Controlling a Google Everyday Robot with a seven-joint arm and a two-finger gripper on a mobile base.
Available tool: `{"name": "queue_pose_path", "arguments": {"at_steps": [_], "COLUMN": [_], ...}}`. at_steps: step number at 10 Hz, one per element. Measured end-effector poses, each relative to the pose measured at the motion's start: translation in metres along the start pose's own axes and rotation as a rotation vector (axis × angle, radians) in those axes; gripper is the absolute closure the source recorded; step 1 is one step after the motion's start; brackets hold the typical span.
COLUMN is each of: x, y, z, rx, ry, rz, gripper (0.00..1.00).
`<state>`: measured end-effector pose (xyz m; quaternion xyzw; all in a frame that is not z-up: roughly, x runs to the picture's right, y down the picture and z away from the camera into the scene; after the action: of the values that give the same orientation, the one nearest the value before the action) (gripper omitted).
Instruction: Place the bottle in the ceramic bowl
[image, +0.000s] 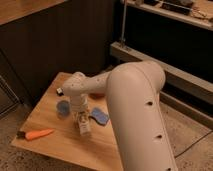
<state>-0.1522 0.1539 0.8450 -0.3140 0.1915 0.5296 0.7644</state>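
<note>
Step in hand: the reach for the bottle (84, 127), with my gripper above the light wooden worktop (56, 146) near its front edge, between the orange carrot (38, 134) and the blue rectangular sponge (99, 116). My gripper (82, 121) is over the worktop. I cannot tell whether it has the bottle clasped or not. My gripper's finger appears to run up and down the view, its lower end leaning slightly toward the right. I cannot make out the bottle's cap, nor whether the bottle stands upright or lies flat. The small round red-orange ceramic bowl (98, 94) shows only as a sliver behind my forearm, farther back on the worktop, and nothing is yet placed in it. In my judgement the next move takes the gripper left and back toward the small round blue cup (63, 107).
</note>
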Motion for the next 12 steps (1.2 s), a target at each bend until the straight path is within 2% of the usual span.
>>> {"name": "queue_pose_path", "arguments": {"at_steps": [1, 2, 4, 6, 7, 9, 12], "x": [-0.002, -0.007, -0.014, -0.032, -0.041, -0.056, -0.079], "y": [0.005, 0.007, 0.004, 0.002, 0.004, 0.008, 0.011], "z": [-0.003, -0.008, -0.018, -0.037, -0.049, -0.076, -0.118], "rx": [-0.019, -0.014, 0.026, 0.104, 0.128, 0.157, 0.184], "ry": [-0.019, -0.052, -0.105, -0.193, -0.231, -0.295, -0.365], "rz": [-0.015, -0.029, -0.045, -0.052, -0.051, -0.054, -0.063], "gripper": [0.7, 0.82, 0.98, 1.0, 1.0, 1.0, 1.0]}}
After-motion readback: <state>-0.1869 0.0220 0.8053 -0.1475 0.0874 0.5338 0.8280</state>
